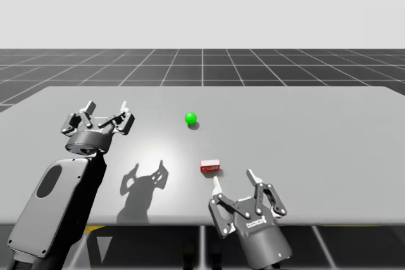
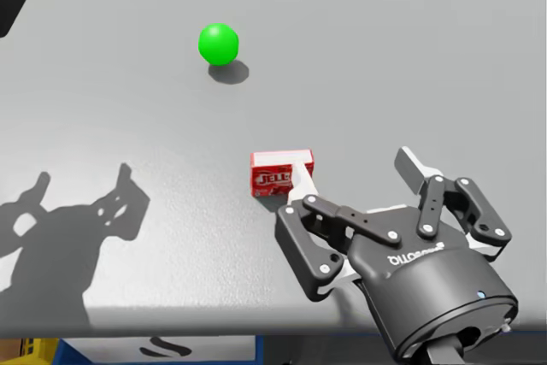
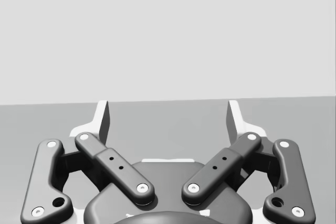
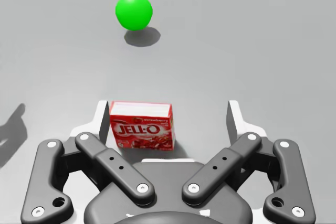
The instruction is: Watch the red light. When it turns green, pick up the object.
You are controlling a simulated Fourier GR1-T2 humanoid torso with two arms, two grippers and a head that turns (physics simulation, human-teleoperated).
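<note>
The light [image 1: 190,118] is a green ball on the grey table [image 1: 316,131], also seen in the head view [image 2: 218,44] and ahead of my right gripper [image 4: 134,10]. A small red box [image 1: 210,166] [image 2: 280,173] lies nearer the front. My right gripper [image 1: 234,179] [image 2: 354,168] [image 4: 168,114] is open near it. The red box [image 4: 140,127] sits beyond the fingertips, close to one finger and well apart from the other. My left gripper [image 1: 107,107] [image 3: 168,111] is open and holds nothing, raised over the table's left side.
The table's front edge [image 2: 171,331] runs just under my right hand. My left arm's shadow [image 1: 142,181] falls on the table left of the box. Bare table surface [image 1: 329,156] stretches to the right and behind the light.
</note>
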